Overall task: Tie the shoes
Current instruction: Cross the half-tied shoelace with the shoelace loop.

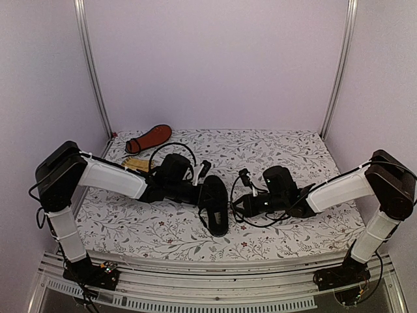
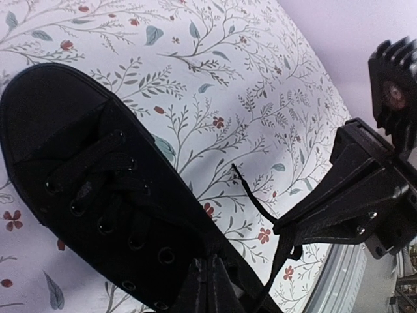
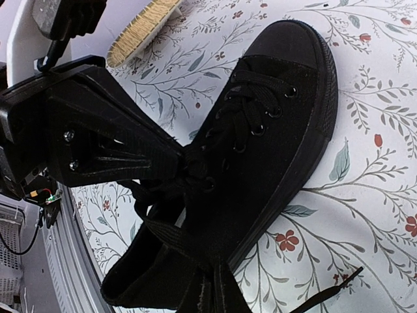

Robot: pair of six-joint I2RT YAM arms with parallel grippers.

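Observation:
One black shoe (image 1: 216, 205) lies on the floral cloth between the arms, toe toward the back; it also shows in the left wrist view (image 2: 91, 189) and the right wrist view (image 3: 273, 130). My left gripper (image 1: 202, 191) (image 2: 208, 277) is shut on the laces at the top eyelets; its tip shows in the right wrist view (image 3: 184, 161). My right gripper (image 1: 240, 203) (image 3: 214, 290) is shut on a lace strand (image 3: 163, 236) pulled out sideways; it also shows in the left wrist view (image 2: 283, 228). The other shoe (image 1: 150, 138) lies sole up at the back left.
A yellow woven mat (image 1: 135, 163) (image 3: 143, 29) lies under the left arm. A loose lace end (image 2: 251, 194) (image 3: 333, 287) trails on the cloth. Metal frame posts stand at the back corners, and a metal rail (image 1: 215, 264) runs along the near edge.

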